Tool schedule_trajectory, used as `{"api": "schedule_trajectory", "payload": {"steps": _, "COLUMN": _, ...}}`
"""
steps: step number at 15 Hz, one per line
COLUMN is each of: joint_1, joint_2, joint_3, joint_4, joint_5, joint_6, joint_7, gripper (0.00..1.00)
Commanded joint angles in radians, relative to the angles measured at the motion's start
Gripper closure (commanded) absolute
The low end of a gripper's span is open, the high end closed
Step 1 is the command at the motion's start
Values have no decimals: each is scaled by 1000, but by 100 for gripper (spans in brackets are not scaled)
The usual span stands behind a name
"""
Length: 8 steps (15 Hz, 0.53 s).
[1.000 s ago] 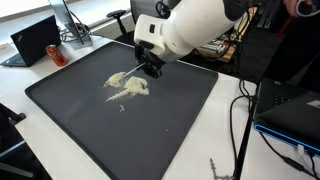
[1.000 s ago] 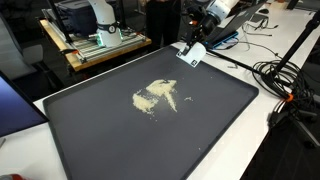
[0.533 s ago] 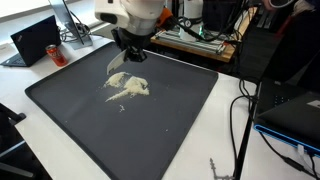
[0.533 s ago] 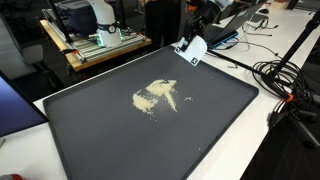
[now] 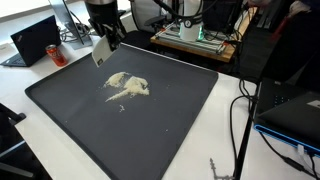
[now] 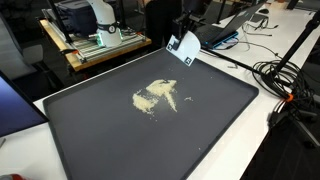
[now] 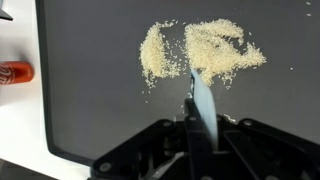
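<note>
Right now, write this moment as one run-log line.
gripper: shut on white card | card: held above mat's edge | grain pile: scattered mid black mat, apart from card

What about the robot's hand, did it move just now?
Yes. The hand, shut on a white card, swung left along the far edge of the black tray, away from the crumb pile and toward the laptop.
</note>
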State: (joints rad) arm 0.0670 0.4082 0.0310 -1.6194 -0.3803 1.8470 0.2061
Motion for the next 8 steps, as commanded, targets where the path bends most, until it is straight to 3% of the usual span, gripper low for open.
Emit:
{"api": "schedule_trajectory", "payload": {"steps": 1, "joint_1": 1, "joint_2": -2, "joint_3": -22, "joint_4": 2, "joint_5": 44, "joint_6": 14, "joint_7": -32, "gripper": 96}}
{"api": "schedule_trajectory", "payload": {"steps": 6, "joint_1": -15, "joint_2": -11, "joint_3": -28, "joint_4": 1, "joint_5": 67, "joint_6": 48, "joint_7": -50, "gripper": 99}}
{"api": "schedule_trajectory", "payload": {"steps": 8, "joint_1": -34, "joint_2": 1, "joint_3": -21, "joint_4": 29, "joint_5": 99, "joint_6": 36, "joint_7": -130, "gripper": 99}}
